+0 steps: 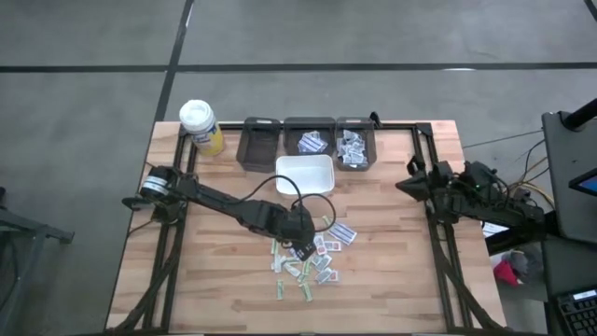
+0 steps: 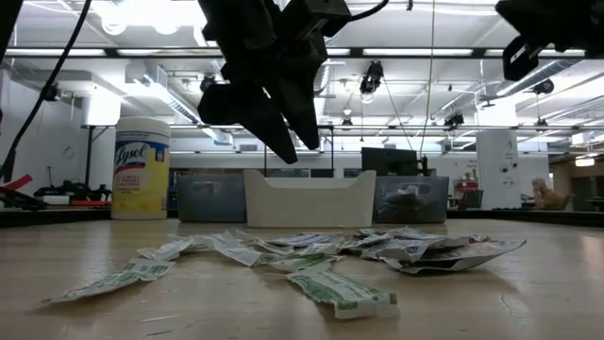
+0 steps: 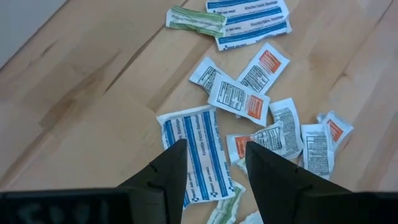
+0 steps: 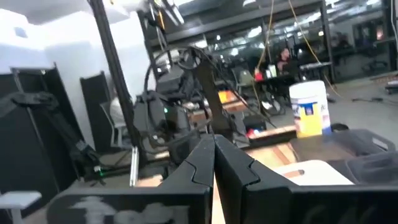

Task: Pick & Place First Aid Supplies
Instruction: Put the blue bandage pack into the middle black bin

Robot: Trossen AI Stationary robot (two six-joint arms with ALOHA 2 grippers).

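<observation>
The first aid supplies [image 1: 312, 259] are a loose pile of small flat paper packets lying on the wooden table's middle, toward its near edge; the low view shows the pile [image 2: 321, 255] from the side. My left gripper [image 1: 303, 245] hangs open just above the pile's far-left part, pointing steeply down. In the left wrist view its fingers [image 3: 174, 168] stand over a blue-striped packet [image 3: 196, 140] and orange-printed packets [image 3: 239, 99] without touching them. My right gripper [image 1: 403, 185] moves, shut [image 4: 214, 149], at the table's right edge, raised and roughly level.
A white tray [image 1: 305, 175] stands behind the pile. Three dark bins [image 1: 259, 145] line the far edge; the middle bin [image 1: 310, 142] and the right bin [image 1: 354, 147] hold packets. A white-capped yellow bottle [image 1: 201, 126] stands at the far left. Bare wood lies left and right of the pile.
</observation>
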